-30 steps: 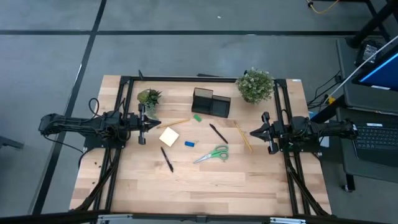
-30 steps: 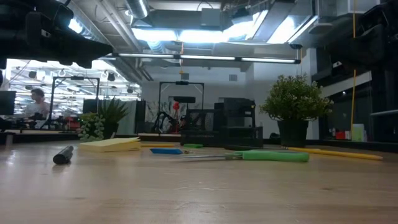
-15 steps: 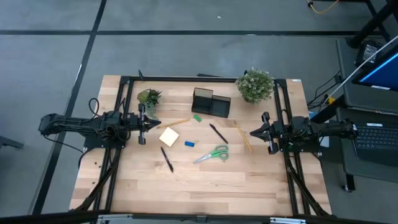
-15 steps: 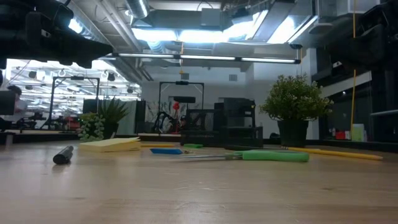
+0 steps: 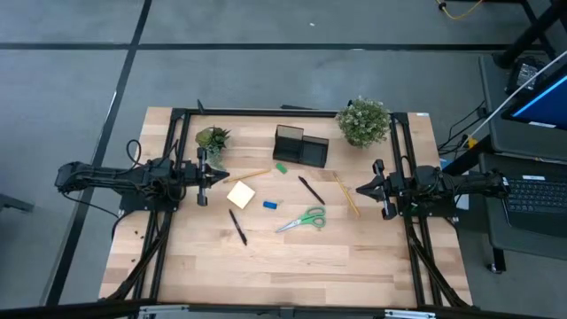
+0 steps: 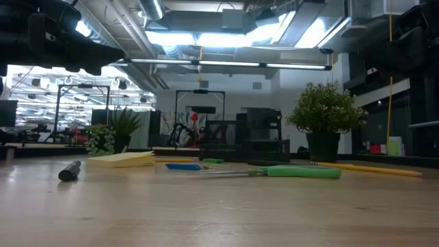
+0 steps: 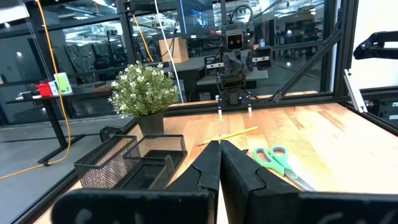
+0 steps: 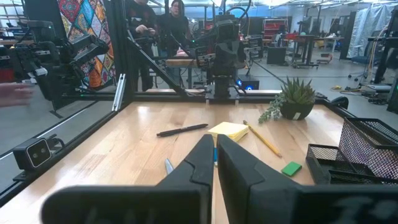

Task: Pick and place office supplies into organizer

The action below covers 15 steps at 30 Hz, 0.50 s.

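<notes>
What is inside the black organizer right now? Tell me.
The organizer looks empty: the left wrist view shows bare mesh compartments, no supplies. The taller section's bottom is hidden by its walls, so that part cannot be confirmed.

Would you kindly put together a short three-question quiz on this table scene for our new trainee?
1. True or false: the green-handled scissors lie inside the black mesh organizer.
2. Which lies nearer the left hand: A, the yellow sticky-note pad, or B, the small blue eraser?
3. How many black pens lie on the wooden table?

Key: 1 false, on the table. 2 A. 3 two.
</notes>
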Tool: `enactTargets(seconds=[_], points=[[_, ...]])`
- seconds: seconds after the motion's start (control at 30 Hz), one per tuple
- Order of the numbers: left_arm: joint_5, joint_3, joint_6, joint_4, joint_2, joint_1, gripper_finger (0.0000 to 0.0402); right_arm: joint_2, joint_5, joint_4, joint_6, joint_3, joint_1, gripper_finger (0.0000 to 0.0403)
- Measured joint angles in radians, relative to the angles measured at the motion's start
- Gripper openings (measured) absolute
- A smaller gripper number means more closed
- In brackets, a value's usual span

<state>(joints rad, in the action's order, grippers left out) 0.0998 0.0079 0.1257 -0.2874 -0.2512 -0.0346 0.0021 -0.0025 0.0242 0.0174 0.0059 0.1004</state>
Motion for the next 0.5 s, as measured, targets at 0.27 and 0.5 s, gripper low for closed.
enactTargets(seconds=[0.27, 0.5], points=[[0.000, 0.000, 0.000, 0.000, 0.000, 0.000, 0.0004, 0.000, 0.000, 0.014, 0.000, 0.000, 0.000, 0.0023], [0.000, 0.000, -0.004, 0.000, 0.000, 0.000, 0.0004, 0.000, 0.000, 0.014, 0.005, 0.000, 0.000, 0.0023]])
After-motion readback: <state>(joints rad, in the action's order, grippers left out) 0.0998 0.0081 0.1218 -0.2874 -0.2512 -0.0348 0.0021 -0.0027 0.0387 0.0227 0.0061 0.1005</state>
